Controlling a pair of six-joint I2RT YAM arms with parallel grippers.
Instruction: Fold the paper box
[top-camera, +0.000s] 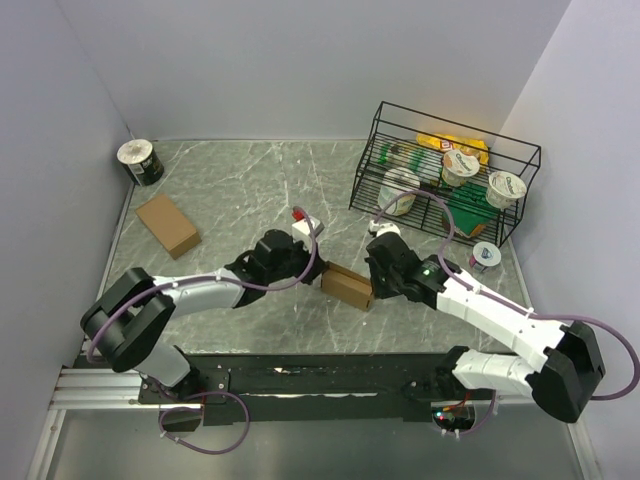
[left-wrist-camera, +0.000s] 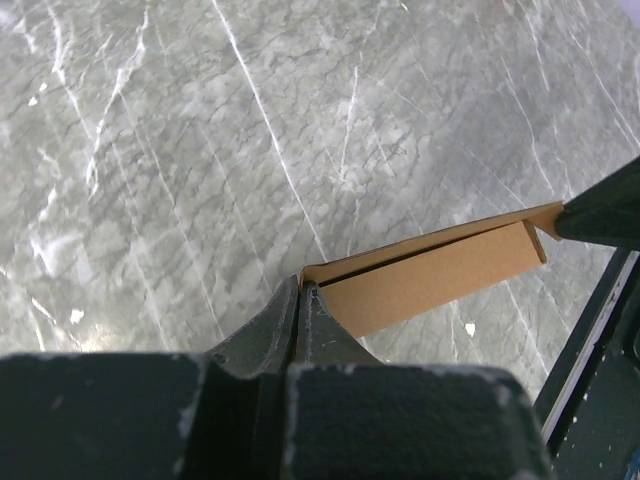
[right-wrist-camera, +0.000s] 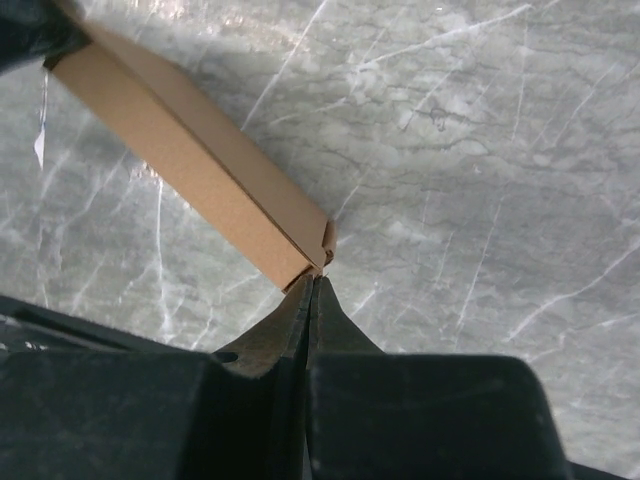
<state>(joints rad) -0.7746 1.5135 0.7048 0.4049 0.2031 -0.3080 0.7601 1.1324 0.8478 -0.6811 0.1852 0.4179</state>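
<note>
Brown paper box (top-camera: 347, 287) sits mid table (top-camera: 250, 180), mostly formed, its long seam slightly gaping; left claw (top-camera: 318, 272) and right claw (top-camera: 374, 290) each pinch 1 end corner; final tucking seems left

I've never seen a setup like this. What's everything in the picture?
paper box: one, brown, mid-table between the grippers
second cardboard box: one, brown, left side
round container: one, black and white, far left corner
wire basket: one, black, far right, holding cups and a yellow packet
loose cup: one, white, beside the basket
table: one, grey marble
left gripper: one, black, shut on the box's end
right gripper: one, black, shut on the other end
</note>
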